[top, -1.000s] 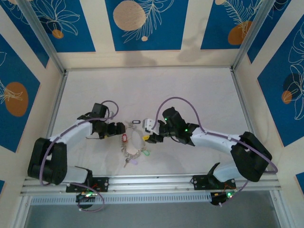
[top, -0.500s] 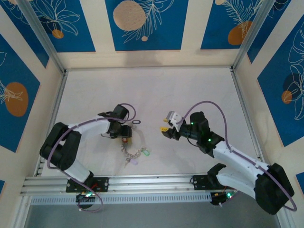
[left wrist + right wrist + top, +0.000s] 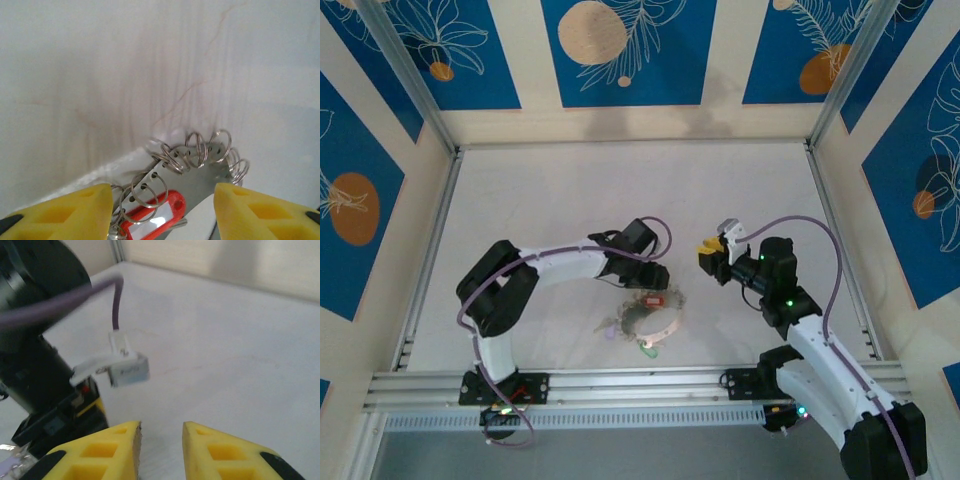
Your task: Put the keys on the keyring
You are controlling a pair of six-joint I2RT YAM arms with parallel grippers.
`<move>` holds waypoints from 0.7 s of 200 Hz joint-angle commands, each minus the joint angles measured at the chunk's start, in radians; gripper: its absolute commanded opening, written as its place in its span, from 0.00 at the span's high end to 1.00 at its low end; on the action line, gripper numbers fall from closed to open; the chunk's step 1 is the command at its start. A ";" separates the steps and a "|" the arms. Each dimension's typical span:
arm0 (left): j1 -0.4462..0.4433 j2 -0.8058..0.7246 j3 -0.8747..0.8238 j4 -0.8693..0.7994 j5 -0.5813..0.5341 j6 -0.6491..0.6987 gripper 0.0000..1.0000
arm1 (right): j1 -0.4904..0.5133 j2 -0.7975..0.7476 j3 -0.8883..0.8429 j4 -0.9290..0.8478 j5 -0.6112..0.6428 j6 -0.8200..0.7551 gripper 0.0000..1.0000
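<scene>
The keyring [image 3: 667,323] lies on the table's near middle, a grey metal loop. Small split rings [image 3: 196,150] are threaded along it [image 3: 197,175]. A red-tagged key [image 3: 654,300] rests inside the loop and a green tag [image 3: 646,348] hangs at its near edge. My left gripper [image 3: 657,284] is low over the ring's far side and open. Its yellow fingers [image 3: 75,207] straddle the red tag [image 3: 152,216] without touching it. My right gripper [image 3: 706,258] hovers to the right, apart from the ring. Its fingers [image 3: 112,447] are slightly parted on nothing. The black-tagged key is hidden.
The left arm [image 3: 570,262] stretches across the table's middle from the left. In the right wrist view the left arm's wrist camera [image 3: 129,371] and purple cable [image 3: 116,300] sit just ahead. Aluminium rails [image 3: 630,378] edge the near side, and walls close in the other sides.
The left arm swung right and the ring with its keys shifted right with it. The right arm drew back to the right, away from the ring.
</scene>
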 commanded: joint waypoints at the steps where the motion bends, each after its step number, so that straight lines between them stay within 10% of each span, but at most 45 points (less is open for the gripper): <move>1: 0.032 -0.058 0.054 -0.108 0.007 0.042 0.39 | 0.009 0.059 0.088 -0.151 0.040 0.185 0.71; 65: 0.371 -0.367 0.002 -0.350 -0.018 0.274 0.22 | 0.232 0.541 0.502 -0.651 0.139 0.509 0.67; 140: 0.591 -0.429 -0.165 -0.237 -0.040 0.326 0.18 | 0.411 0.975 0.726 -0.705 0.082 0.594 0.72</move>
